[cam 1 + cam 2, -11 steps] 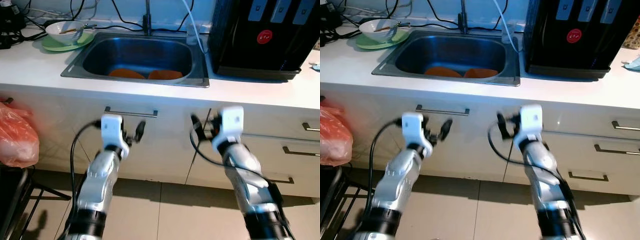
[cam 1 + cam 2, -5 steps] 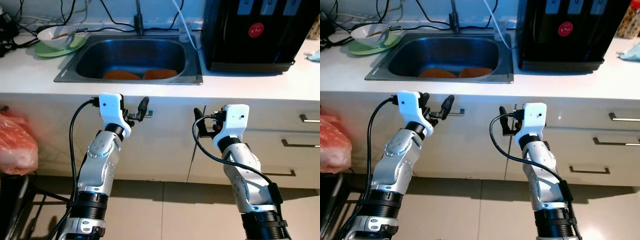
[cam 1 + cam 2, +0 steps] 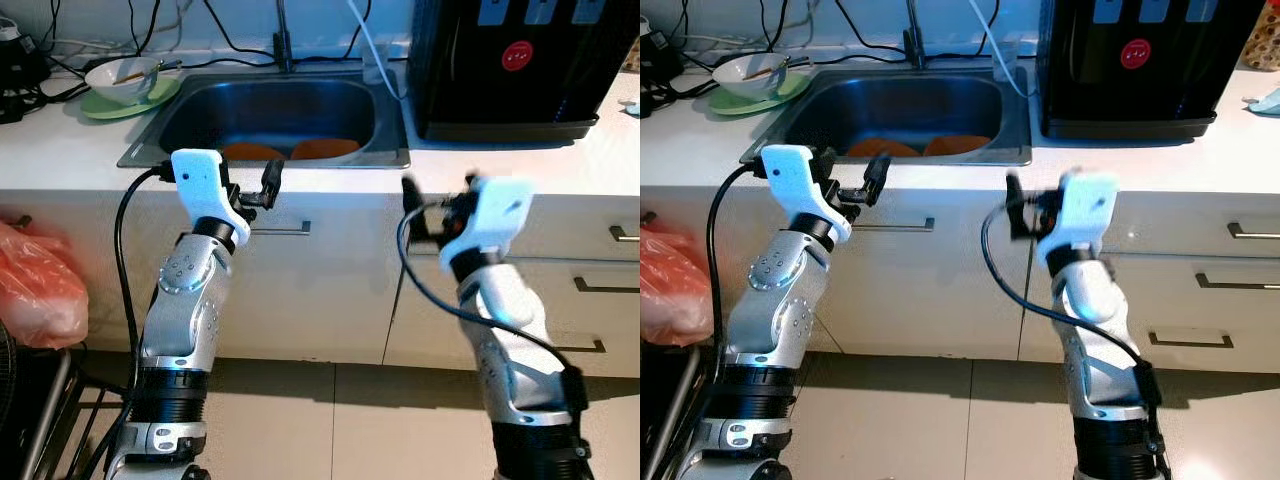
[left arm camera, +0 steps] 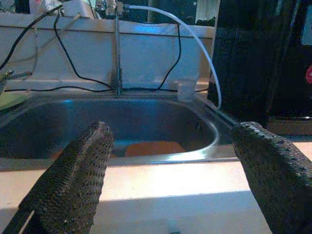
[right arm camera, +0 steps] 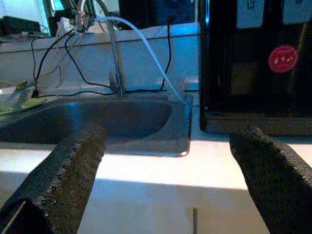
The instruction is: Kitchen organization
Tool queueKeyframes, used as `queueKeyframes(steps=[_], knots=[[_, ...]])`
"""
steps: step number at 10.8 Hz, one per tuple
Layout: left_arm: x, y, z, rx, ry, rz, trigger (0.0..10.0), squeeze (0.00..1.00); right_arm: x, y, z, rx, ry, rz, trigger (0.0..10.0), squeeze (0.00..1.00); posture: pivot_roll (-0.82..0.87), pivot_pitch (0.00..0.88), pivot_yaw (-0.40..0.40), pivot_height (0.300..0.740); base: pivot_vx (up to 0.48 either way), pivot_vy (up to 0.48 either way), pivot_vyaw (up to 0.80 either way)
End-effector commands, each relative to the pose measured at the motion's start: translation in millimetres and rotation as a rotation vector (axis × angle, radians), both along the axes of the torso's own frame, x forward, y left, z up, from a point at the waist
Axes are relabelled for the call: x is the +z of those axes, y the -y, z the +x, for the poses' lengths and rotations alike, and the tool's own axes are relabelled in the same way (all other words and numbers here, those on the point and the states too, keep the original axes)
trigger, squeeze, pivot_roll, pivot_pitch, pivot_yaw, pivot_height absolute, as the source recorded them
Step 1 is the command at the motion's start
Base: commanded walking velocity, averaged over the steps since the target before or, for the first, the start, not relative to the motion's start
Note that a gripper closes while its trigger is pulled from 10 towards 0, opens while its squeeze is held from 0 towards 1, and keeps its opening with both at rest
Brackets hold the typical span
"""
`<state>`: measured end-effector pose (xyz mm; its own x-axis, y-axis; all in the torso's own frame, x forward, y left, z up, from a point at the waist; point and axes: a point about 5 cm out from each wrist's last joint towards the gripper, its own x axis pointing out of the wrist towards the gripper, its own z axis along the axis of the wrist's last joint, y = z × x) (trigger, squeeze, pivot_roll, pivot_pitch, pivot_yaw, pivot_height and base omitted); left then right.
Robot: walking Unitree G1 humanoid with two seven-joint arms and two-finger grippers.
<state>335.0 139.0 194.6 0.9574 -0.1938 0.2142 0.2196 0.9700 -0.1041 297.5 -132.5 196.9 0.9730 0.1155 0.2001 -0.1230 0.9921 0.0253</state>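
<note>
Compared with half a second ago, both our arms are higher: the left gripper has come up from the cabinet handle to the level of the counter edge, and the right gripper, blurred by motion, has also risen in front of the counter.

Our left gripper now hovers just before the front rim of the steel sink, holding nothing. In the left wrist view its two black fingers stand wide apart, and between them we see the basin with something orange lying on its bottom. From the head camera these are two orange pieces near the front wall of the sink.

Our right gripper is more to the right, in front of the counter between the sink and the black water dispenser. Its fingers are spread too, with nothing between them — the right wrist view looks past them to the faucet and the dispenser.

On the counter left of the sink a white bowl sits on a green plate. An orange plastic bag hangs at the far left, below the counter.
</note>
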Motion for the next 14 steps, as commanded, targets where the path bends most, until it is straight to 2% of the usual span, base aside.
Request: queueKeyframes(steps=[1,4,10,14], knots=[[-1,-2.3,-0.7,0.015,-0.017,-0.001,10.0,0.00,8,-2.0,-1.2,0.006,0.017,-0.004,10.0,0.00,-0.06,0.000,0.108,0.740,0.000,0.000,0.00],[-10,-4.4,-1.1,0.019,-0.074,-0.015,10.0,0.00,4,-2.3,-3.5,0.006,-0.013,0.010,10.0,0.00,-0.06,0.000,0.111,0.740,0.000,0.000,0.00],[-12,-2.5,2.9,-0.009,-0.115,-0.003,10.0,0.00,6,-8.1,-1.4,0.014,-0.018,0.033,10.0,0.00,-0.05,0.000,0.122,0.740,0.000,0.480,0.00],[-12,2.6,1.2,-0.059,-0.103,0.007,10.0,0.00,7,-8.7,-1.1,0.009,-0.018,0.035,10.0,0.00,-0.05,0.000,0.121,0.740,0.000,0.000,0.00]])
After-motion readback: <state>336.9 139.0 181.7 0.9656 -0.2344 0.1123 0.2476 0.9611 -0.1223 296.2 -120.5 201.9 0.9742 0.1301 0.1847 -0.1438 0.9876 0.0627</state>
